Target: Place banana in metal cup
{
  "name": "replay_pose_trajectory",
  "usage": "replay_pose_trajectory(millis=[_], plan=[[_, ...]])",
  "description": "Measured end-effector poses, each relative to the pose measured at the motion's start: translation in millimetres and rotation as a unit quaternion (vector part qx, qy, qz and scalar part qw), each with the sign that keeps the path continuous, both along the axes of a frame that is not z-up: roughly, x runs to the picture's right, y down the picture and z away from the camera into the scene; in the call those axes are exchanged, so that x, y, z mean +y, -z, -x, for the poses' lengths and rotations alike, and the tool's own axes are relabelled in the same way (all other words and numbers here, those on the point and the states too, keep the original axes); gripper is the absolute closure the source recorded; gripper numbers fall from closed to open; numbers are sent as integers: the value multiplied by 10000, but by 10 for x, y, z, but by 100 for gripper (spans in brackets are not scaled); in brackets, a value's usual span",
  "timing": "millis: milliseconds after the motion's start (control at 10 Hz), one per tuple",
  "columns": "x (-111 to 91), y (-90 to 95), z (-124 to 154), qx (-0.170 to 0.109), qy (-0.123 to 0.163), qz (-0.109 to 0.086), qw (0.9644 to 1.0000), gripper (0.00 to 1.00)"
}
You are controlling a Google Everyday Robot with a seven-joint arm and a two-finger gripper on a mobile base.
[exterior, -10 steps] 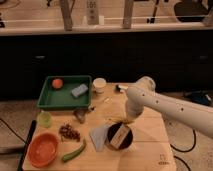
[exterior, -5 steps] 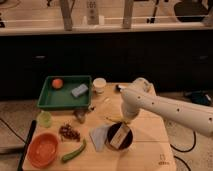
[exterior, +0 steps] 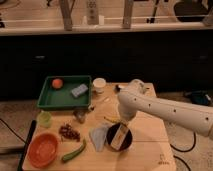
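Banana [exterior: 111, 119] lies on the table [exterior: 150, 147], apart from the metal cup [exterior: 80, 116]; pick-up and placing are both left. Gripper [exterior: 123, 121] hangs just beside the banana; clenched or released, cannot tell.

One raised view, tilted down at the near table [exterior: 155, 150], hand [exterior: 123, 125] near centre

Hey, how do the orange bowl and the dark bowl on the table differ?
The orange bowl sits far left and looks empty; the dark bowl sits nearer the middle and holds a tan block. The gripper hangs just above the dark bowl, well away from the orange bowl. Both are round and upright.
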State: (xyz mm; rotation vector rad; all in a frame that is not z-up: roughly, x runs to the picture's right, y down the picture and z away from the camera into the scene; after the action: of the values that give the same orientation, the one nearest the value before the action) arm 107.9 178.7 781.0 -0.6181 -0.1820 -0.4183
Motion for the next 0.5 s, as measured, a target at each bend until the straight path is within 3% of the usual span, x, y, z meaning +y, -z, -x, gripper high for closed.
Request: replay_pose_trajectory(millis=[200,300,500], plan=[[13,-17,73,-33,76,18,10000,40],[29,-10,116,-45,129,17,9999,43],[32,2,203,-98,227,0,9997,61]])
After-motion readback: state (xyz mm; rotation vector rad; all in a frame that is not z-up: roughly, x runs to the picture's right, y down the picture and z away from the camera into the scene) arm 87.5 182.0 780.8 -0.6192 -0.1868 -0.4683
